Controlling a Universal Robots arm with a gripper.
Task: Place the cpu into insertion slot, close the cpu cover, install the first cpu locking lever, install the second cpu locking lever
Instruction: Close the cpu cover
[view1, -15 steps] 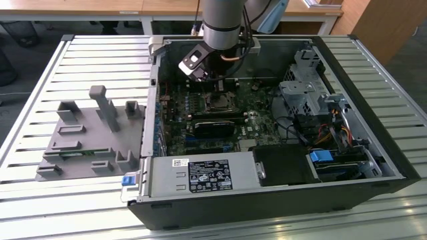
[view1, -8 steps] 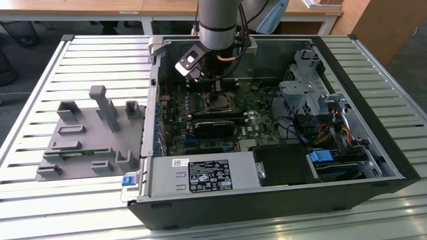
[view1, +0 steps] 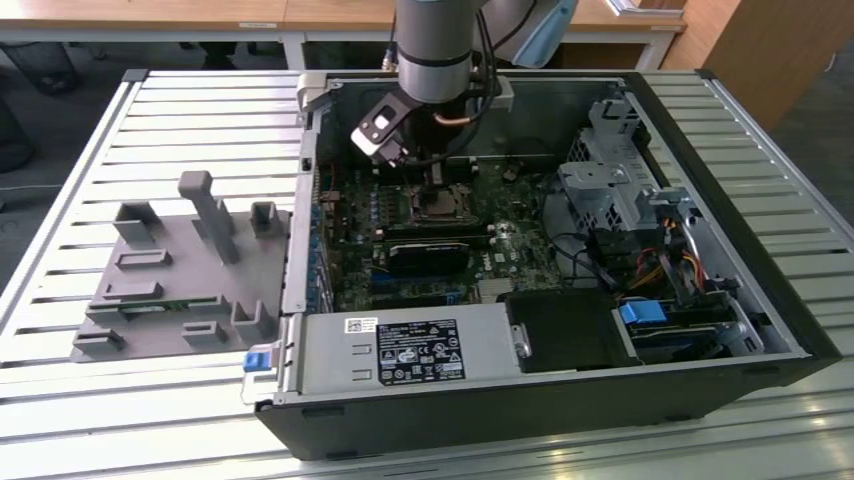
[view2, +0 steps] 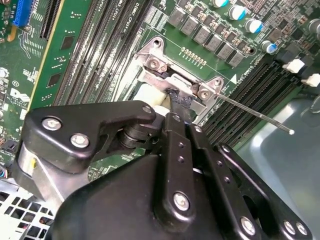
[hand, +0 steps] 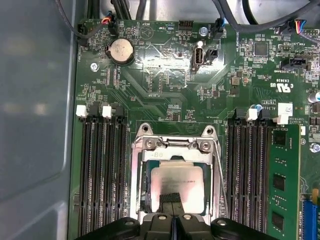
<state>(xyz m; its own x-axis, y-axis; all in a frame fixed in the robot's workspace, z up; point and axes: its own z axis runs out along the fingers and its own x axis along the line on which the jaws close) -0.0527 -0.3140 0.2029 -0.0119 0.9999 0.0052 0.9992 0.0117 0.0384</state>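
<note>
1. Fingers (hand: 170, 196) of the black gripper (view2: 180, 102) are pressed together into one narrow tip with nothing visible between them. In the first wrist view the tip sits over one edge of the chip's top.
2. At the exterior view's left, a grey plastic fixture with upright posts (view1: 174, 270) lies on the slatted metal table (view1: 80, 180), well apart from the work.
3. In the middle, inside the open black computer case (view1: 534, 410), the cpu (hand: 185, 180), a flat square chip with a silvery-grey metal top, lies in the insertion slot (hand: 142, 192), a dark square socket. The cpu cover (hand: 172, 155), a thin silvery frame plate, appears lowered around it.
4. The chip is probably light, stiff and smooth-topped, with a fragile underside, so it is best held by opposite edges. The cover looks thin and springy.
5. A thin steel wire lever (view2: 255, 116) juts free beside the socket, seemingly unlatched. A silver drive cage (view1: 607, 190) stands at the exterior view's right.
</note>
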